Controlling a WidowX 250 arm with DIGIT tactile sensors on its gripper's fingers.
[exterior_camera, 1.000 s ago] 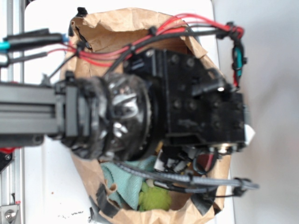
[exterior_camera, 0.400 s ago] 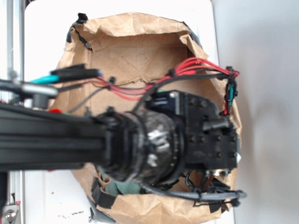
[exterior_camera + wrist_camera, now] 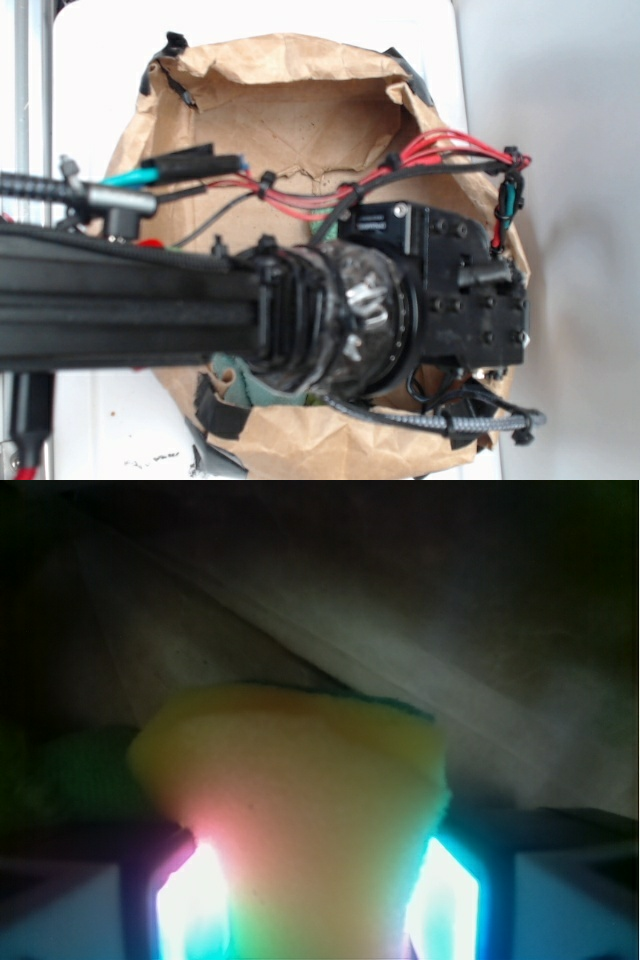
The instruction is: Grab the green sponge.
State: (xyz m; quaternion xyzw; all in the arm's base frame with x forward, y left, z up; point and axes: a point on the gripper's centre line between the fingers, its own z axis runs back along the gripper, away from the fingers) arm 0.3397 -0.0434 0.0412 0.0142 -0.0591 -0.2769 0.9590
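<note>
In the wrist view the green sponge (image 3: pixel 300 780) fills the middle as a yellow-green foam block, squeezed narrower at the bottom where my gripper (image 3: pixel 315 895) is shut on it. Glowing pads (image 3: pixel 185 900) press in on both of its sides. A dark green edge shows along the sponge's top. In the exterior view my gripper (image 3: pixel 465 300) points down into the front right of a brown paper bag (image 3: pixel 290 90). The arm hides the sponge and the fingertips there.
A teal cloth (image 3: pixel 238 385) lies in the bag's front left, partly under the arm. Crumpled bag walls (image 3: pixel 420 660) rise close behind the sponge. Red and black cables (image 3: pixel 400 165) loop over the bag. The bag sits on a white table (image 3: pixel 100 60).
The arm has come toward the front of the bag and lowered into it, then shifted slightly right. The fuzzy yellow-green ball seen at the bag's front a second ago is now covered by the arm.
</note>
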